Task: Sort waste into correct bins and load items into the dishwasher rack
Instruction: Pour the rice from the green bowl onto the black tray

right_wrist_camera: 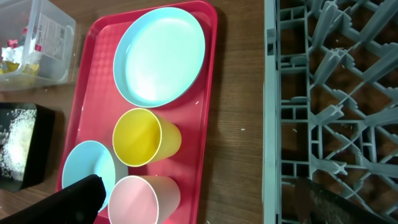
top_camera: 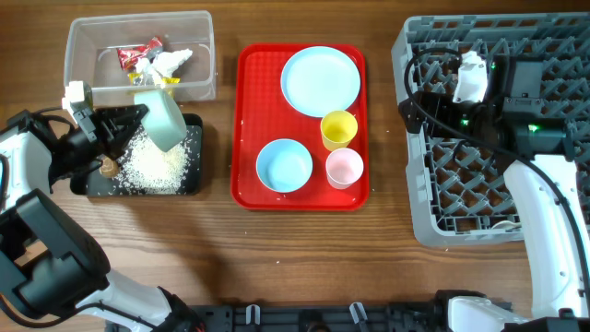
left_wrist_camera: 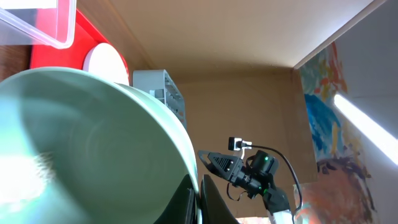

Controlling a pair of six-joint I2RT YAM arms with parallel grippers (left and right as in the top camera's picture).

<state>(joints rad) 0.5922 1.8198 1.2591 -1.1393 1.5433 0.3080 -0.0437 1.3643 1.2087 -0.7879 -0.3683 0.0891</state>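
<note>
So that rice (top_camera: 152, 161) spills onto the black tray (top_camera: 195, 180), a bowl (top_camera: 161, 118) is clamped tilted by the left gripper (top_camera: 129, 124); the right gripper (top_camera: 422, 100) is held spread, empty, over the rack (top_camera: 442, 184).

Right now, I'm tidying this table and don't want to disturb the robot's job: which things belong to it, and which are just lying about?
Job: held bowl in left gripper, tub, black tray, rice, wrappers, tissue, plate, second bowl, yellow cup, pink cup, rack.
Just there: red tray, table.
</note>
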